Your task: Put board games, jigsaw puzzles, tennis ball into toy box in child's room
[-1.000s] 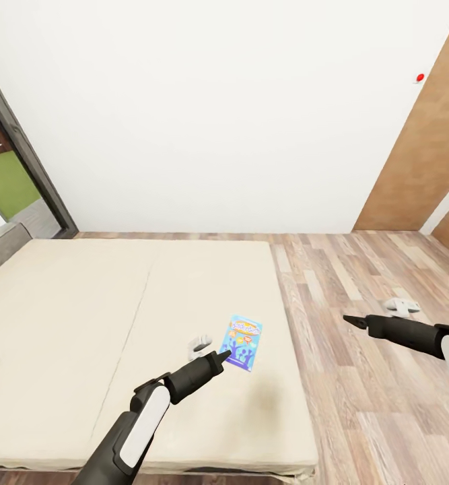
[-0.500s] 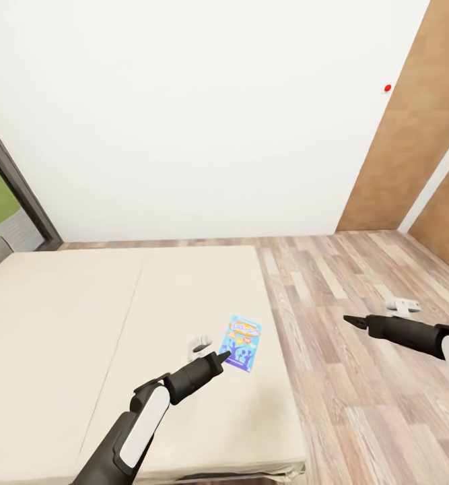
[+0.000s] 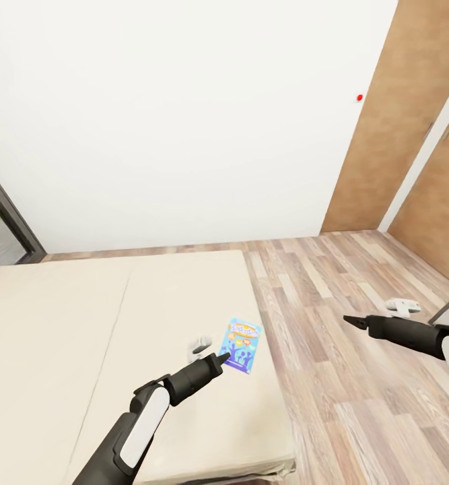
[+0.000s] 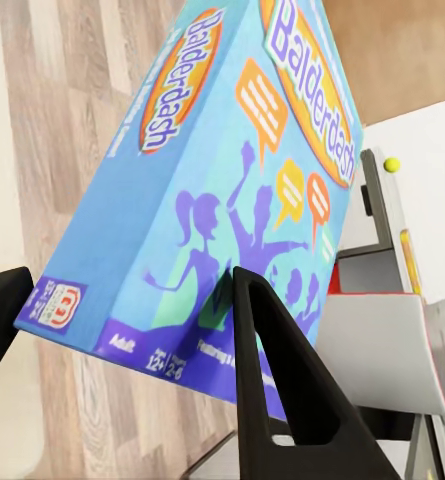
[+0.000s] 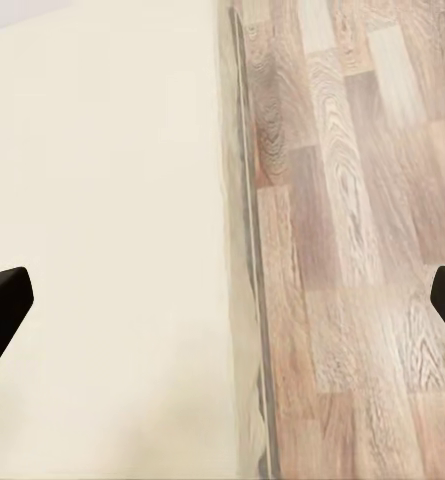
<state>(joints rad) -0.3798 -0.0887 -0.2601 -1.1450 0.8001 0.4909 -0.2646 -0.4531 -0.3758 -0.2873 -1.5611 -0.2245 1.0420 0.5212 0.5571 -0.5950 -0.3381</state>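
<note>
A white wall, a wood-plank floor [image 3: 332, 323] and a brown wooden panel at two o'clock frame the bed [image 3: 83, 350], whose beige sheet fills the lower left of the head view. Over the last second that whole view has swung to the right: the dark window frame has slid almost out at nine o'clock and more of the panel and floor has come in, while both arms sit at the same spots in the picture. So the robot is turning, not the things moving.

The left gripper [image 3: 222, 356] pinches the small blue board game [image 3: 242, 344], a Balderdash box, near its lower edge. In the left wrist view one black finger [image 4: 272, 400] lies across the box face and the other shows at the side, so the box [image 4: 202, 190] is clamped between them and hangs over the bed's right part. Beyond it that view catches a tiny yellow-green ball [image 4: 391, 164] on a far grey surface.

The right gripper [image 3: 351, 320] is held out at three o'clock over the floor, its fingers spread wide with nothing between them.

My judgement: the turn is the start of carrying this game from the bed toward the table.
</note>
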